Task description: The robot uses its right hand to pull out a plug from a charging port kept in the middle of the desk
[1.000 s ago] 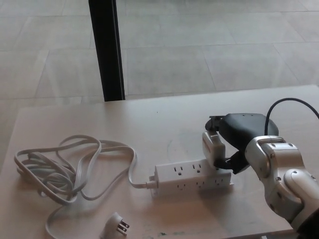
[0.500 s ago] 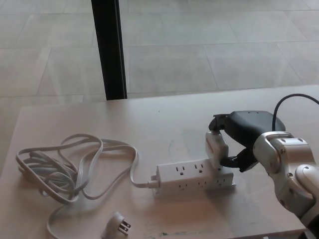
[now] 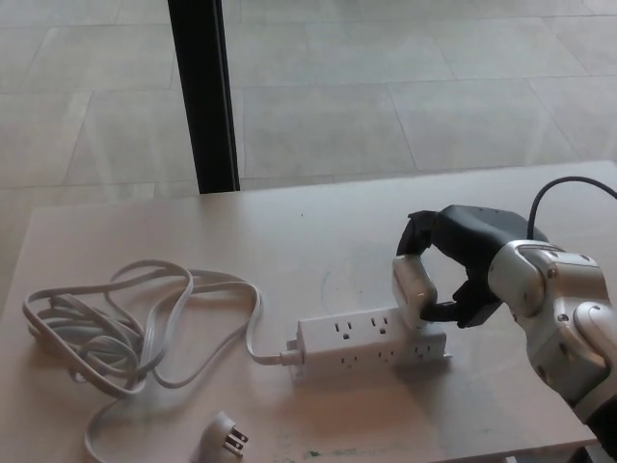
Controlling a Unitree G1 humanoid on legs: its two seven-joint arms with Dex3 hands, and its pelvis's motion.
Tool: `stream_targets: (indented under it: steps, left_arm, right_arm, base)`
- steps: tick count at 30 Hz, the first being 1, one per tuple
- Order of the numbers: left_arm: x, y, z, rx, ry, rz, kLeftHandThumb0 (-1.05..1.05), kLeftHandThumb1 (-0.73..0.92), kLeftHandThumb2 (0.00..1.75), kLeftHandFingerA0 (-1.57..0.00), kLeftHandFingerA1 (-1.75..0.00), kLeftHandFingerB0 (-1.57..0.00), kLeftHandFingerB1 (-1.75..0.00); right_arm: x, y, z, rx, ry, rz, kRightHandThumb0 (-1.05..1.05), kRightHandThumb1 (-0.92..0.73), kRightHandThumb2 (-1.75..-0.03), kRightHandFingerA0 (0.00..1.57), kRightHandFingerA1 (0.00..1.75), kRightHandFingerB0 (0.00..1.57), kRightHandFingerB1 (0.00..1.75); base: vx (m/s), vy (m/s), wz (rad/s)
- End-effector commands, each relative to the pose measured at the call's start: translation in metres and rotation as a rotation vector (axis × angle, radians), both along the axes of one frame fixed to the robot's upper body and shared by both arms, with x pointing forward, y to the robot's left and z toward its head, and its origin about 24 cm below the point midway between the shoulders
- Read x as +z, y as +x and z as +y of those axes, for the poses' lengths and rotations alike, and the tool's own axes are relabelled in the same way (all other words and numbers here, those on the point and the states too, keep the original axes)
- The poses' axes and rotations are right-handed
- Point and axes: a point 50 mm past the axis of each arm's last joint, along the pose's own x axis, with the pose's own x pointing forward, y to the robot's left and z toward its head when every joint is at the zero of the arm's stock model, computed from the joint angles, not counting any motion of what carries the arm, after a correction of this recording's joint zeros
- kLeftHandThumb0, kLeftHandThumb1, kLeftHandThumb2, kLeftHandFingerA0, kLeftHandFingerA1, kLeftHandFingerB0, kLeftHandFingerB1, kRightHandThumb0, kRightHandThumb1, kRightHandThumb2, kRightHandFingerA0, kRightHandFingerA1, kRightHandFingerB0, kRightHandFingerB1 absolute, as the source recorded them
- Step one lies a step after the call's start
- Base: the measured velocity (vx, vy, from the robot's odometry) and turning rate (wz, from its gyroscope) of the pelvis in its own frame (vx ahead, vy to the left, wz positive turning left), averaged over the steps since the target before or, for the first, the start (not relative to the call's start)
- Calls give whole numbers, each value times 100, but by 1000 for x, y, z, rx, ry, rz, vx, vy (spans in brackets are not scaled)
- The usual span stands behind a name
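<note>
A white power strip lies in the middle of the desk. A white plug block stands at the strip's right end, tilted, its lower end still at the strip. My right hand comes in from the right and is shut on that plug, fingers at its top and thumb at its lower side. The strip's white cord runs left into a loose coil, ending in a white pronged plug lying near the front edge. My left hand does not show.
A black post stands behind the desk's far edge, with tiled floor beyond. A black cable arcs over my right forearm. The desk's front edge runs near the bottom of the view.
My right hand has stayed closed on the plug and shifted only slightly, with the fingers curled a bit further over its top. The view has wobbled a little.
</note>
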Motion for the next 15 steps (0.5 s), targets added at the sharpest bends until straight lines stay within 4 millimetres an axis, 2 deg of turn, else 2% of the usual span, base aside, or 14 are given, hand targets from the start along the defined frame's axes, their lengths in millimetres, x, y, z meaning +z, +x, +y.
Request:
stream_targets:
  steps: [1, 2, 3, 4, 6, 7, 8, 9, 12, 13, 14, 15]
  left_arm:
    - [5, 1, 4, 6, 5, -18, -83, 92, 76, -75, -53, -63, -43]
    - [6, 0, 5, 2, 9, -17, -88, 79, 93, -72, -57, -58, -48]
    - [6, 0, 5, -4, 13, -17, -82, 92, 77, -75, -52, -63, -42]
    - [6, 0, 5, -2, 13, -17, -89, 79, 94, -72, -58, -58, -48]
    - [6, 0, 5, -2, 13, -17, -89, 79, 94, -72, -58, -58, -48]
    - [6, 0, 5, -4, 17, -13, -82, 92, 77, -74, -52, -63, -42]
    - [6, 0, 5, -7, 21, -12, -83, 92, 77, -74, -52, -62, -41]
    - [6, 0, 5, -11, 25, -16, -82, 92, 78, -74, -52, -63, -42]
    - [7, 1, 5, -9, 24, -24, -83, 92, 78, -74, -52, -62, -42]
    - [7, 1, 6, 3, 11, -28, -90, 79, 94, -71, -57, -58, -48]
    - [7, 1, 6, 6, 9, -32, -90, 79, 93, -74, -59, -58, -48]
    - [7, 1, 5, 10, 6, -38, -90, 79, 93, -74, -59, -58, -48]
  right_arm:
    - [-4, -5, 15, 59, 105, 104, -38, -56, -86, 84, 175, 75, 107]
    - [-6, -8, 14, 63, 93, 89, -36, -57, -82, 104, 175, 80, 126]
    - [-8, -8, 12, 62, 99, 90, -46, -49, -99, 111, 131, 95, 118]
    - [-9, -8, 12, 59, 102, 82, -46, -49, -98, 112, 132, 94, 116]
    - [-9, -8, 11, 59, 102, 81, -46, -49, -98, 112, 132, 94, 116]
    - [-8, -8, 11, 50, 101, 73, -36, -61, -75, 84, 175, 80, 116]
    - [-7, -7, 11, 46, 98, 59, -35, -61, -74, 86, 175, 76, 87]
    - [-5, -7, 10, 39, 94, 42, -34, -62, -73, 89, 171, 72, 77]
    - [-1, -5, 10, 36, 82, 18, -34, -62, -74, 91, 175, 73, 73]
    - [4, -4, 8, 24, 98, 9, -33, -56, -94, 111, 175, 72, 144]
    - [6, -3, 7, 19, 101, 3, -33, -53, -97, 91, 175, 77, 150]
    - [9, -2, 5, 12, 105, -7, -33, -53, -97, 91, 175, 77, 150]
  base:
    - [0, 0, 0]
    - [0, 0, 0]
    - [0, 0, 0]
    - [0, 0, 0]
    - [0, 0, 0]
    - [0, 0, 0]
    - [0, 0, 0]
    - [0, 0, 0]
    - [0, 0, 0]
    - [0, 0, 0]
    - [0, 0, 0]
    - [0, 0, 0]
